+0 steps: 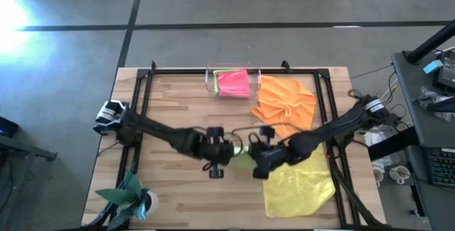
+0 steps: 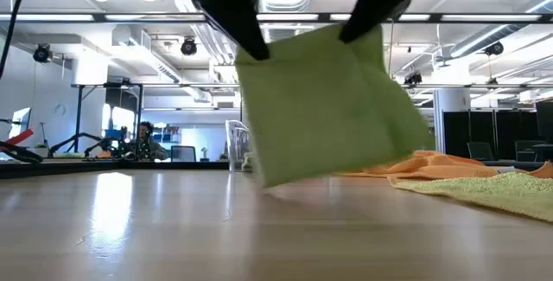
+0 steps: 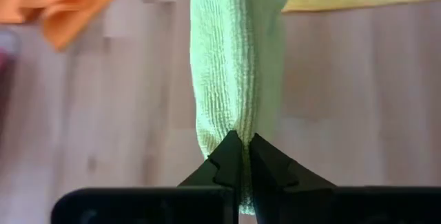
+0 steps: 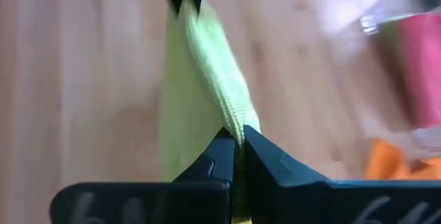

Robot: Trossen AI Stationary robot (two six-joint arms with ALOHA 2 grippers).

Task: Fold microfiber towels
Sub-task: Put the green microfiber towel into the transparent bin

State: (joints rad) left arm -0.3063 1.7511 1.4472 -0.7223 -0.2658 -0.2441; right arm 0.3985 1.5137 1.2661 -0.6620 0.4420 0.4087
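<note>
A lime green towel (image 2: pixel 333 104) hangs between my two grippers above the middle of the table, folded over. My left gripper (image 1: pixel 222 153) is shut on its one upper corner and my right gripper (image 1: pixel 257 156) is shut on the other. In the high view only a sliver of the green towel (image 1: pixel 240 153) shows between them. An orange towel (image 1: pixel 286 103) lies crumpled at the far right. A yellow towel (image 1: pixel 298 185) lies spread at the near right. A hot pink towel (image 1: pixel 234 83) lies folded in the clear tray (image 1: pixel 210 82) on top of a second green one. My left gripper pinches the green towel's upper corner (image 3: pixel 224 131) between its two fingers, several layers at a fold, coming from above. The towel hangs below it, clear of the table. My right gripper pinches the other upper corner (image 4: pixel 231 117) between its two fingers, from above. The towel's top edge runs between the grippers, and its lower edge (image 2: pixel 337 173) hangs just above the table.
A small potted plant (image 1: pixel 131 199) stands at the near left corner. A black frame (image 1: pixel 142 103) rims the table. Bare wood lies at the near middle and the left.
</note>
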